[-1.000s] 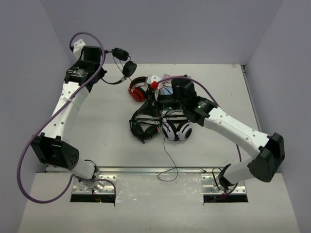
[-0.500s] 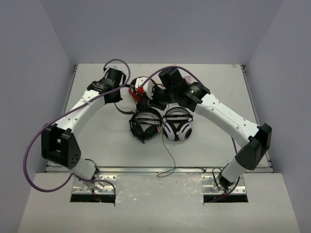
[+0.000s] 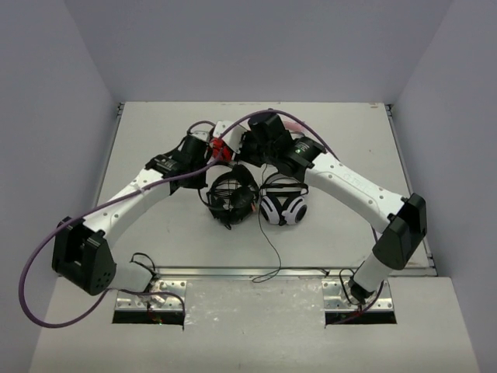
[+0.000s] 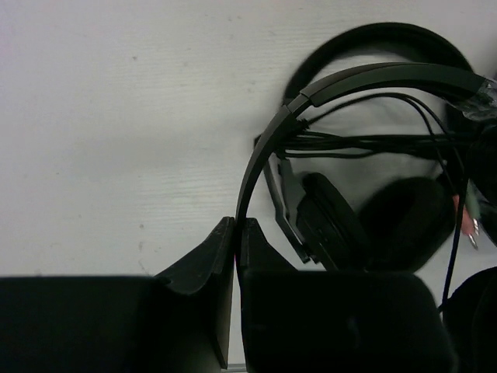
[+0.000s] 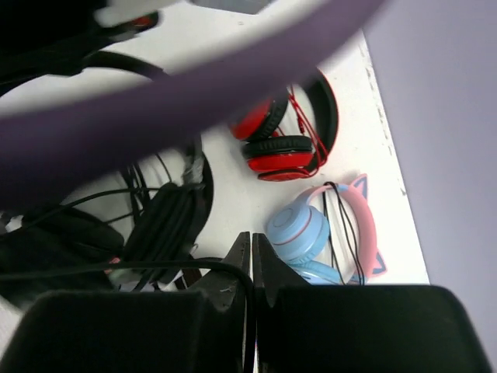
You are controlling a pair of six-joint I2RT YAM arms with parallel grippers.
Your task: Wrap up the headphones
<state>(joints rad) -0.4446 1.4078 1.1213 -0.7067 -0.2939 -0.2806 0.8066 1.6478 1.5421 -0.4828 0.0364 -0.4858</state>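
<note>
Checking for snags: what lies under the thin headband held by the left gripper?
A bigger black over-ear pair: its band and a padded cup show. The left gripper hides the lower part.

The headphones [image 4: 268, 140] are a slim, all-black pair. The lower end of the thin headband is pinched between the tips of the left claw [image 4: 235, 227]. From there the band arches up and sweeps to the right, with the pale desk [image 4: 116, 116] behind it. Several strands of the thin black cable [image 4: 365, 141] run roughly level beneath the arch. In the right wrist view, another stretch of cable leads into the closed right claw [image 5: 250, 239]. The cups cannot be picked out with certainty.
</note>
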